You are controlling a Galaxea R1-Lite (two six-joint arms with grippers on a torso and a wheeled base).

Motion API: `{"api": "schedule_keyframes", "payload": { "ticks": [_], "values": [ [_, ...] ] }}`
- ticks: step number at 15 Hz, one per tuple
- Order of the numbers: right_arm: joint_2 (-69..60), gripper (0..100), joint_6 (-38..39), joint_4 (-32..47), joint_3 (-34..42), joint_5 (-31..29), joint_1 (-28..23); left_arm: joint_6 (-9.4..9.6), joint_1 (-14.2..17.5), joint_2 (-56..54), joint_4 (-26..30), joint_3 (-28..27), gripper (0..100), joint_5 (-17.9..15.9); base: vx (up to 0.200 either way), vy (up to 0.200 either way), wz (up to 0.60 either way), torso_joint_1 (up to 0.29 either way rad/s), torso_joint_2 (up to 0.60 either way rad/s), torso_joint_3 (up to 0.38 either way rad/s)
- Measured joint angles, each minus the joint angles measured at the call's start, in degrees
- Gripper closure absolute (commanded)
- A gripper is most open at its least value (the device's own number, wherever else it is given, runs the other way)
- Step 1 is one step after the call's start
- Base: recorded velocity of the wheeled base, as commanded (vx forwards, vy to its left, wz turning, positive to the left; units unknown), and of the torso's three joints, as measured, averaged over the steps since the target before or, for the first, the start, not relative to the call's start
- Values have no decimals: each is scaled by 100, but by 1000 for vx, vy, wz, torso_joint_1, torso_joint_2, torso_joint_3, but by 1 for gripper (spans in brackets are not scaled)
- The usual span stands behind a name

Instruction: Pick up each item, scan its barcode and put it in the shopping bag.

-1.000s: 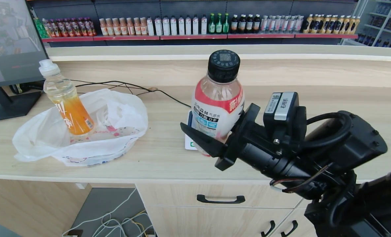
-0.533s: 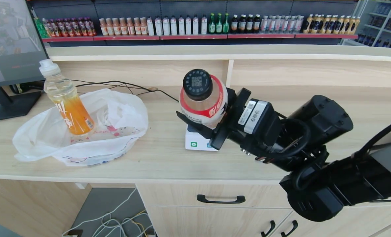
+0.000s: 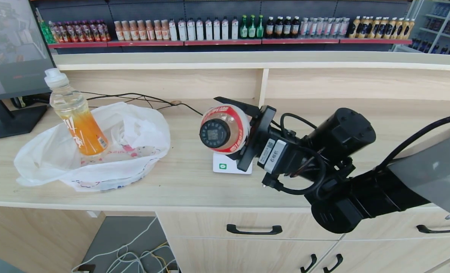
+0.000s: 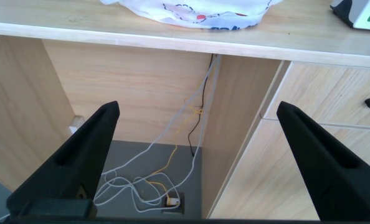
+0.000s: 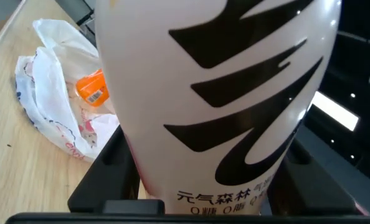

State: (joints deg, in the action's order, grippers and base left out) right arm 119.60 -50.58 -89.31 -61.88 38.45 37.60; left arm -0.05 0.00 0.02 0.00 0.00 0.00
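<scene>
My right gripper [image 3: 237,133] is shut on a white and red bottle [image 3: 222,129] with a black cap, held on its side with the cap towards me, just above the small white scanner [image 3: 228,166] on the counter. In the right wrist view the bottle [image 5: 222,93] sits close up between the fingers. The white shopping bag [image 3: 96,151] lies at the counter's left, and an orange drink bottle [image 3: 75,115] stands upright in it. My left gripper [image 4: 194,155] hangs open near the counter edge, in front of the cabinet.
A monitor [image 3: 9,57] on a stand sits at the far left. Black cables [image 3: 141,99] run along the counter's back. A raised wooden ledge [image 3: 247,60] borders the far side. Drawers with black handles [image 3: 253,229] are below.
The right arm has turned the bottle from upright to lying on its side, cap now facing me, and carried it back over the scanner. The bag and orange bottle stayed put.
</scene>
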Motion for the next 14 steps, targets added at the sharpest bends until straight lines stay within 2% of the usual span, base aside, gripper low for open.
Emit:
{"api": "schedule_keyframes", "payload": {
  "ticks": [3, 6, 9, 14],
  "values": [
    [156, 100, 66, 356, -273, 591, -177, 0, 0, 0, 0, 0, 0, 0, 0, 0, 0, 0, 0, 0],
    [435, 100, -35, 364, -877, 1117, -218, 0, 0, 0, 0, 0, 0, 0, 0, 0, 0, 0, 0, 0],
    [766, 100, -183, 386, -1284, 1196, -321, 2, 0, 0, 0, 0, 0, 0, 0, 0, 0, 0, 0, 0],
    [967, 100, -717, 378, -1362, 1479, -588, 2, 0, 0, 0, 0, 0, 0, 0, 0, 0, 0, 0, 0]
  ]
}}
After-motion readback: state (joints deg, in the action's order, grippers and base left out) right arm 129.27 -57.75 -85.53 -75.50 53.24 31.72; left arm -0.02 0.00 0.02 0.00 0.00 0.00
